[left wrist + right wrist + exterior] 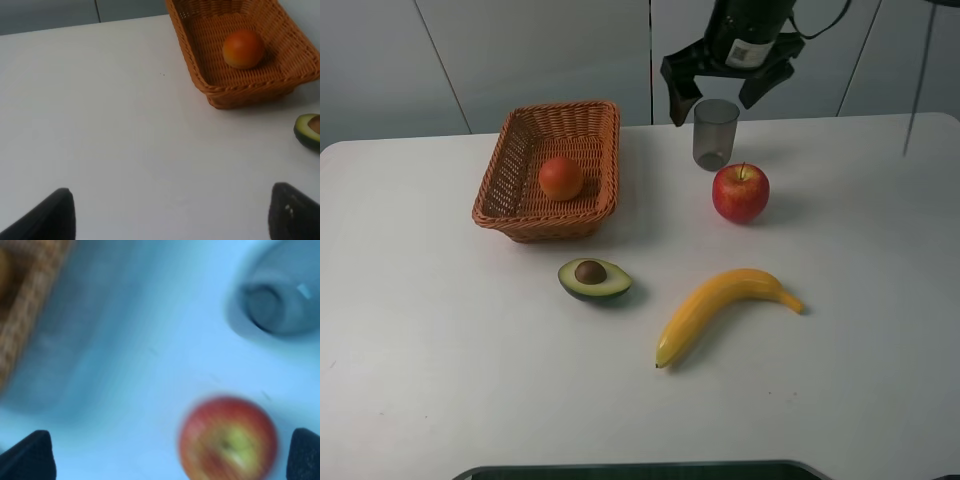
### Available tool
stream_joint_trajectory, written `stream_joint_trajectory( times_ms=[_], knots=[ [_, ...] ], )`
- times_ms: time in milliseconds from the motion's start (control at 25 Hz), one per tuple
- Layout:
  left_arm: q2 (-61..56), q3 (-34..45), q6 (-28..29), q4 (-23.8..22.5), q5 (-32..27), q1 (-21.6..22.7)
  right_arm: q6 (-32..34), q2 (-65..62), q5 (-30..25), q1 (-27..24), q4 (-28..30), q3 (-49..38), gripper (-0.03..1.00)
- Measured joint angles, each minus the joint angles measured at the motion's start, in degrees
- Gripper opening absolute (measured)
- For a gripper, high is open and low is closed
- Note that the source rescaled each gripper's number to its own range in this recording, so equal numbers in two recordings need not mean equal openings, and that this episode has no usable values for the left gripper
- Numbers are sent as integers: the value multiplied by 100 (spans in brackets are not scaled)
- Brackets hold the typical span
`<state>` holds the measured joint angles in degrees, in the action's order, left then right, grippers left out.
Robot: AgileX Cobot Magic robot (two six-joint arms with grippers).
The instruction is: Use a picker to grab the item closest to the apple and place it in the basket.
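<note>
The right pincer (714,108) hangs with its jaws spread wide and nothing between them. Its arm is cut off by the top edge of the high view. There its two fingers straddle the rim of the grey see-through cup (715,135), but they do not touch it. The cup stands upright at the back of the counter (440,350), just beside the red apple (740,192).

The right wrist view is badly blurred. It does show the cup's open mouth from above and the apple between the two dark fingertips, which the high view does not. Only a smear of the wicker basket (548,224) shows at its edge.

The left pincer (169,215) shows only in its own wrist view: two dark tips, wide apart, over bare counter. That view cuts the avocado half (594,279) at its border and shows the orange (561,178) lying in the basket. The banana (720,305) shows only from high up.
</note>
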<state>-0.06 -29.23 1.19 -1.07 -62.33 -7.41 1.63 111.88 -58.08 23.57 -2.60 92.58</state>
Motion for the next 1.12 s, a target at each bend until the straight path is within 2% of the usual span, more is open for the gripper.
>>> stream_joint_trajectory(
  times_ms=[320, 600, 760, 1120],
  knots=[
    [0, 0, 0, 0, 0, 0, 63, -1611, 221, -1409, -87, -1988, 100],
    [0, 0, 0, 0, 0, 0, 75, -3004, 247, -2585, -87, -3215, 100],
    [0, 0, 0, 0, 0, 0, 41, -3828, 247, -2873, -87, -3705, 100],
    [0, 0, 0, 0, 0, 0, -163, -5884, 257, -2904, -123, -4531, 100]
  ],
)
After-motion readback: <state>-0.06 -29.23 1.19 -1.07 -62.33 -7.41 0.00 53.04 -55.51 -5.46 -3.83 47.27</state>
